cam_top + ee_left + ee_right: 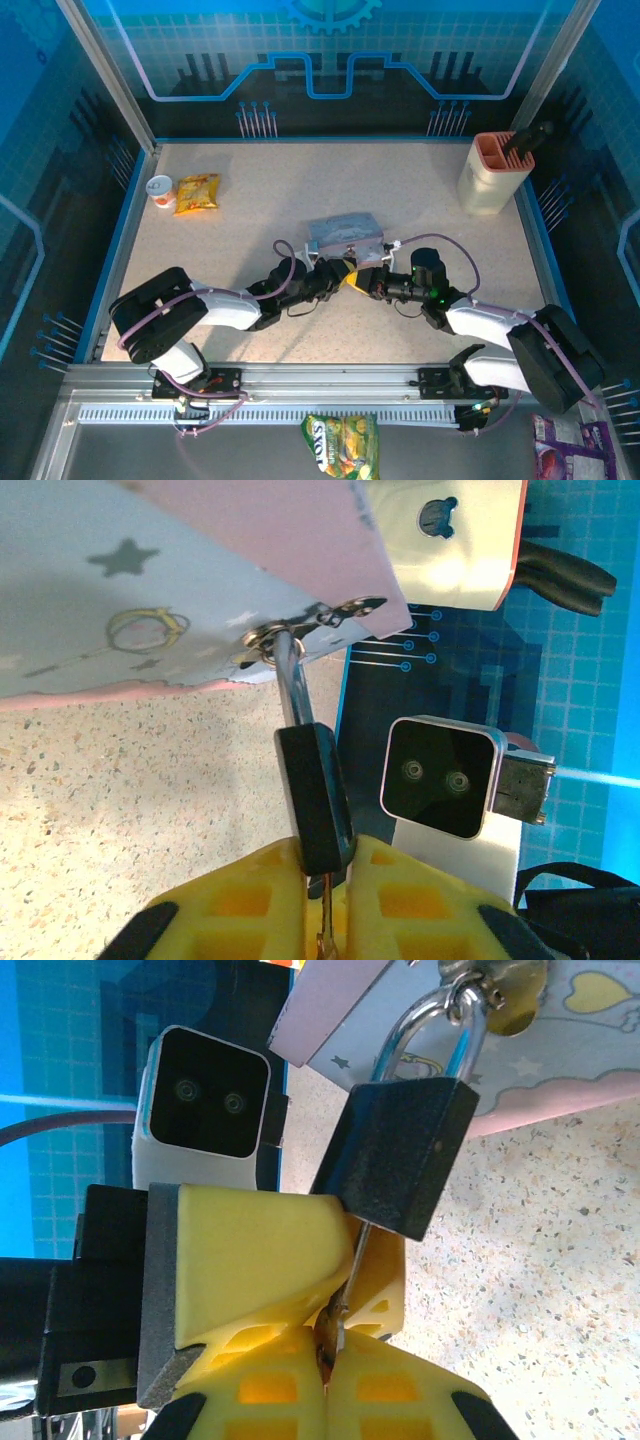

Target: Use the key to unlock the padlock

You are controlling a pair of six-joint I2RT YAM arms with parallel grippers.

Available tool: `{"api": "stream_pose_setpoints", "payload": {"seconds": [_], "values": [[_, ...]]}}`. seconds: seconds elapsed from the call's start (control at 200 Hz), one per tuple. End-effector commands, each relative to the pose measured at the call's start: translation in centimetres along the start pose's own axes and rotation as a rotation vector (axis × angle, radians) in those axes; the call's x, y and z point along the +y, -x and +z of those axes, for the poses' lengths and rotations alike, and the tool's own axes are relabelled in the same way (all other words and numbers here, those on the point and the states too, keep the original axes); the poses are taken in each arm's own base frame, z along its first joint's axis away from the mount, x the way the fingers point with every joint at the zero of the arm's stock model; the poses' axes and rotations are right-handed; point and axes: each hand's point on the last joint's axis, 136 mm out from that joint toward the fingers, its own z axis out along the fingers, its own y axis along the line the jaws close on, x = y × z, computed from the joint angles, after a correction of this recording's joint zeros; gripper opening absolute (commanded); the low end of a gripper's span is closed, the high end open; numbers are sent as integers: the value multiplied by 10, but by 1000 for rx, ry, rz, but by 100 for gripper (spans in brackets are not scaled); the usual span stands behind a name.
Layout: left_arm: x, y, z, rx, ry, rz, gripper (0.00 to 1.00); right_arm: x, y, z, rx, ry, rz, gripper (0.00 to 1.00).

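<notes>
The padlock point(405, 1155) is a small dark block. Its metal shackle point(440, 1020) hangs through the hasp of the grey-blue tin point(345, 237) at the table's middle. My left gripper point(325, 852) is shut on the lower end of the padlock point(315, 800), one yellow finger on each side. The key point(352, 1260), thin and silvery, sticks into the padlock's underside. My right gripper point(328, 1348) is shut on the key's head just below the lock. Seen from above, the left gripper point(335, 275) and the right gripper point(372, 282) meet tip to tip in front of the tin.
A yellow snack packet point(197, 192) and a small cup point(160, 188) lie at the back left. A beige holder with an orange insert point(495, 170) stands at the back right. Another snack packet point(342, 445) lies below the table's near rail.
</notes>
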Motion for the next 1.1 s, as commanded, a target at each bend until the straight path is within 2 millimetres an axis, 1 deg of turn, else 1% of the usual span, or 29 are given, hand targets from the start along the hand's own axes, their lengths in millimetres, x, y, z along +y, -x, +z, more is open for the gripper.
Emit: {"api": "stream_pose_setpoints", "payload": {"seconds": [0.0, 0.1, 0.29, 0.375, 0.405, 0.455, 0.52, 0.525, 0.565, 0.58, 0.605, 0.68, 0.775, 0.85, 0.91, 0.98, 1.095], "values": [[-18, -33, 2, 151, -51, 27, 10, 26, 21, 1, -77, 63, -82, 0], [-16, -29, 0, 139, -46, 29, 9, 23, 20, -6, -89, 58, -75, 0], [-11, -22, -3, 114, -35, 36, 7, 5, 16, -18, -103, 0, -48, 0], [-7, -19, -7, 106, -14, 62, 11, -7, 13, -25, -110, -33, -24, 0], [-1, -17, -9, 100, 17, 77, 14, -11, 12, -28, -113, -50, -19, 0], [9, -14, -14, 93, 86, 128, 18, -19, 10, -33, -111, -83, -14, 0], [22, -10, -22, 91, 212, 242, 23, -26, 6, -39, -105, -129, -27, 0], [21, -10, -23, 90, 212, 254, 23, -27, 6, -40, -104, -133, -29, 0], [28, -6, -30, 86, 293, 337, 27, -26, 5, -43, -102, -154, -59, 0], [30, -5, -33, 85, 320, 368, 29, -31, 2, -45, -92, -180, -52, 0], [33, -2, -37, 84, 358, 413, 35, -32, 1, -47, -87, -200, -66, 0], [39, 4, -45, 92, 433, 545, 41, -35, -3, -53, -74, -238, -99, 0], [45, 5, -42, 143, 492, 686, 44, -41, -10, -58, -41, -291, -140, 0], [52, 8, -37, 169, 540, 748, 45, -42, -14, -60, -17, -307, -181, 0], [48, 7, -33, 180, 526, 773, 45, -39, -17, -63, 5, -319, -231, 0], [35, -1, -27, 198, 453, 776, 49, -33, -21, -64, 35, -333, -321, 0], [15, -11, -25, 214, 342, 761, 52, -15, -28, -62, 63, -297, -485, 0]]}}
